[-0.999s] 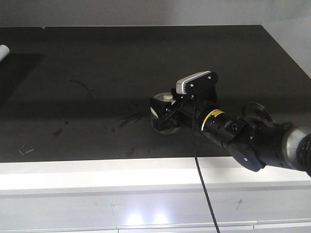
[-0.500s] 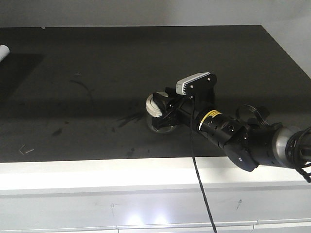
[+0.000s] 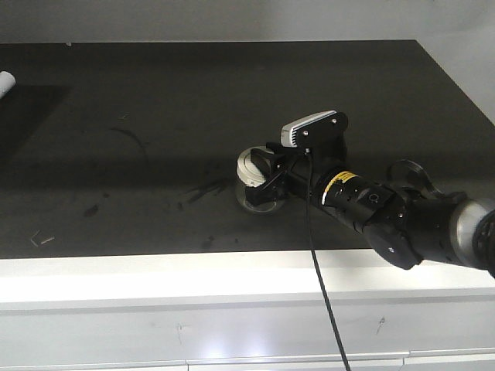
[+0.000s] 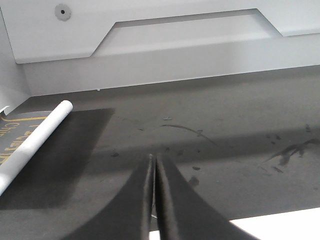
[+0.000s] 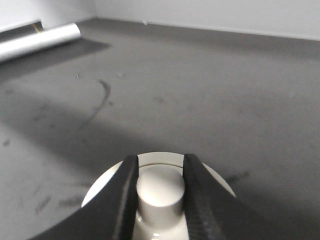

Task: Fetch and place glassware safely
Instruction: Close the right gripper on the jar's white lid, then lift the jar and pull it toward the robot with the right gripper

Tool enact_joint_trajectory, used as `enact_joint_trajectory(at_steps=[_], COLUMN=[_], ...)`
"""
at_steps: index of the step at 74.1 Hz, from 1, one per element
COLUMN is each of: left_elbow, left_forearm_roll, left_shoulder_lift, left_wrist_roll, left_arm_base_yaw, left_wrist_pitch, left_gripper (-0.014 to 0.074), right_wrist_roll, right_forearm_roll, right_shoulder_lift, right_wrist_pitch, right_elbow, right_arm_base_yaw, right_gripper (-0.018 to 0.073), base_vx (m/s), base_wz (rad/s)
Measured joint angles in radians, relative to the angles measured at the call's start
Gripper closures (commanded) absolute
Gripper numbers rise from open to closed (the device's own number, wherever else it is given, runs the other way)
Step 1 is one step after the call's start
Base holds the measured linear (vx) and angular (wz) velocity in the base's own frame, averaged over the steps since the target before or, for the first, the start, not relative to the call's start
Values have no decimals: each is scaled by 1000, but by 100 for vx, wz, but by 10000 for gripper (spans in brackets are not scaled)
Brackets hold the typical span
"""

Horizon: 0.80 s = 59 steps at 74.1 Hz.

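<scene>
Since the central knob (image 5: 161,189) is its narrowest hold, the right gripper (image 5: 160,162) clenches its fingers (image 5: 126,195) there. The small squat clear glass jar with cream-white lid (image 3: 254,199) apparently rests on the dark matte table (image 3: 155,93). The left gripper (image 4: 153,159) is clenched on nothing.

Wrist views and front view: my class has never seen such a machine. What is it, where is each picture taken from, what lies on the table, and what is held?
It is a two-armed robot; each arm ends in a two-fingered gripper. The front view looks down on a dark table, where the right gripper reaches a glass jar. The right wrist view looks along that gripper's fingers, closed on the knob of the jar's lid. The left wrist view shows the left gripper, shut and empty, with a white tube lying beyond.
</scene>
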<state>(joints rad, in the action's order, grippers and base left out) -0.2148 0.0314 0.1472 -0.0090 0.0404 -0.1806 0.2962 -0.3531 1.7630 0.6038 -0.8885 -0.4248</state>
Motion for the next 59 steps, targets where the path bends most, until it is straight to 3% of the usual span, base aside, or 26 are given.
enact_joint_trajectory(at_steps=[25,47,59], left_elbow=[0,0,0], left_forearm_roll=[0,0,0], left_shoulder_lift=[0,0,0], left_wrist_roll=[0,0,0], left_arm_base_yaw=[0,0,0], left_wrist_pitch=[0,0,0], left_gripper=[603,603,603], right_wrist_roll=[1,23,88], right_forearm_roll=[-76,-86,-156], right_shoulder_lift=[-206,-456,-629], right_wrist_pitch=[-184,-106,-105], right_elbow=[13,224,358], right_arm_base_yaw=[0,0,0], right_gripper=[560,560,560], base_vx=[0,0,0], base_wz=[0,0,0])
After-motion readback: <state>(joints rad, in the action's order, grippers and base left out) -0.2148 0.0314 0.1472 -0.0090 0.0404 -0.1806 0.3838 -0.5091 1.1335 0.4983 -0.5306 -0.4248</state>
